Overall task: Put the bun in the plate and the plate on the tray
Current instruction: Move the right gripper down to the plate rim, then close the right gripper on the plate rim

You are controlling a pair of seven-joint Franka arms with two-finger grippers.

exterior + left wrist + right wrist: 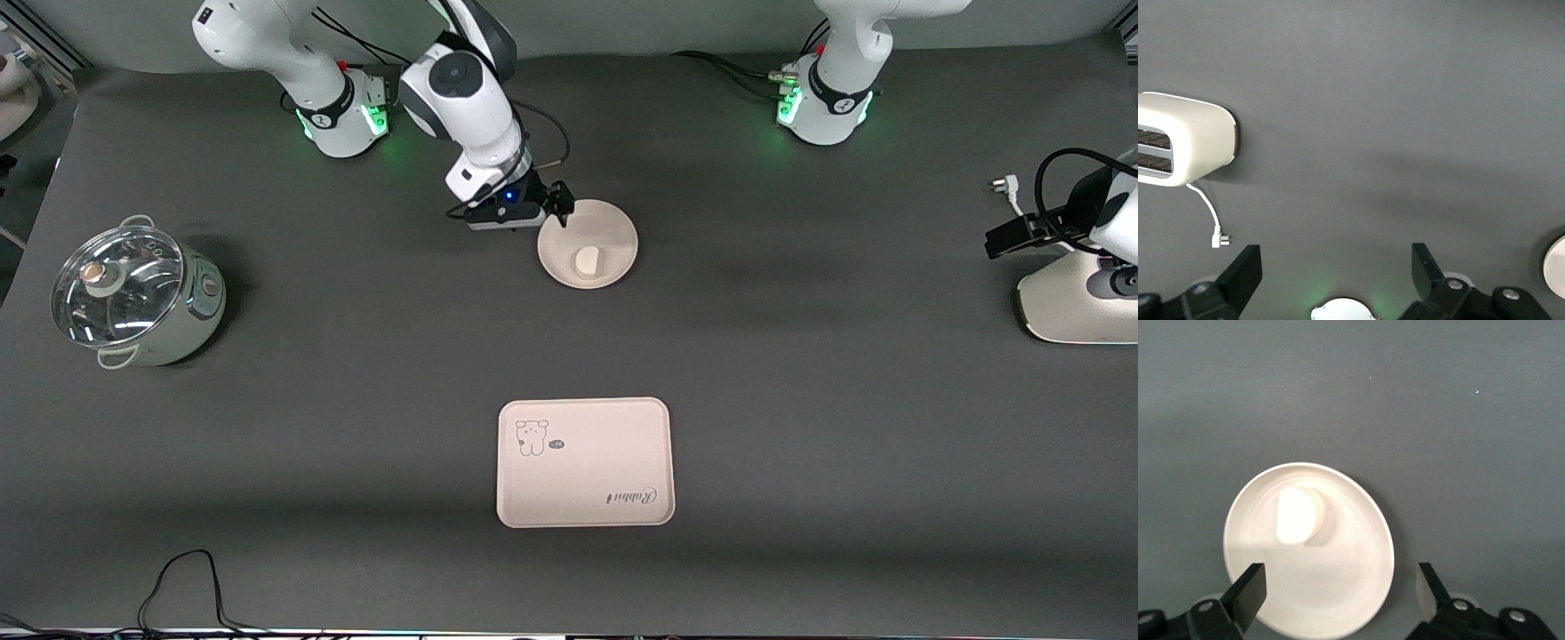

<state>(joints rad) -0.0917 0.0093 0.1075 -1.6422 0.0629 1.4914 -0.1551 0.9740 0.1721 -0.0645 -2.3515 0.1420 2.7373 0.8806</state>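
A lidded pot is seen at the right arm's end of the table. The right gripper is held well above the plate's rim, at the edge toward the robots' bases; its fingers are spread wide and nothing is grasped. In the right wrist view only the fingertips are shown, one over the plate and one over bare table, and the plate's rim comes right down to the frame edge.

The bun is found lying in the plate, off centre toward the front camera. Its long axis is seen in the front view running roughly from the bases' side toward the camera; one side looks flatter, the other rounded, as the right wrist view of the bun also suggests.

The tray is set flat, well apart from the plate and nearer to the front camera, its longer side laid along the table's length. Its animal drawing and script are printed upside down as shown.

The left gripper is kept waiting over the left arm's end of the table, near a white toaster, partly cut off, and its plug. Its fingers are parted and empty. In the front view it is plainly seen near the frame's edge.
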